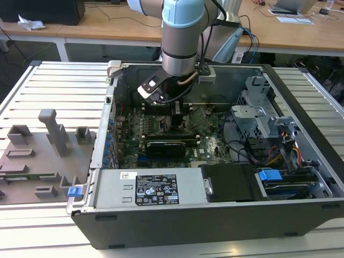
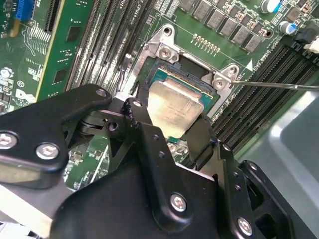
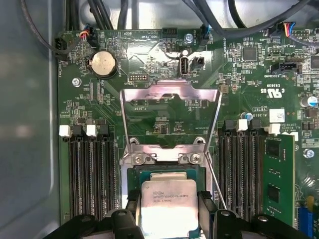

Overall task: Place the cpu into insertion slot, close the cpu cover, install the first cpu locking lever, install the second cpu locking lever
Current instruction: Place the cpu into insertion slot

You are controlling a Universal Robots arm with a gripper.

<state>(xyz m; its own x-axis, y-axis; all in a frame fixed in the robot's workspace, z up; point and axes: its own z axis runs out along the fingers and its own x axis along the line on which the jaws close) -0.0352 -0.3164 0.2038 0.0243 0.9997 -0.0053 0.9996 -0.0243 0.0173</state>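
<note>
**Slatted metal table point(image 1: 59, 80), case wide open: chip right at the socket**

Wooden desks point(image 1: 107, 24) line the back, and the computer case point(image 1: 188, 226) fills the centre of the exterior view, with the arm point(image 1: 183, 37) plunging in from the top edge. Down at the board, in the first wrist view, the gripper point(image 3: 168, 214) has its fingers drawn in on the cpu point(image 3: 167, 196), pinching two opposite sides right over the insertion slot point(image 3: 164, 157). Fully seated? Can't tell. The cpu cover point(image 3: 172, 90) stands flipped open, with a thin locking lever point(image 3: 215, 184) unlatched beside the slot. By my read, placing is under way, and the cover and both levers are not yet done.
</note>
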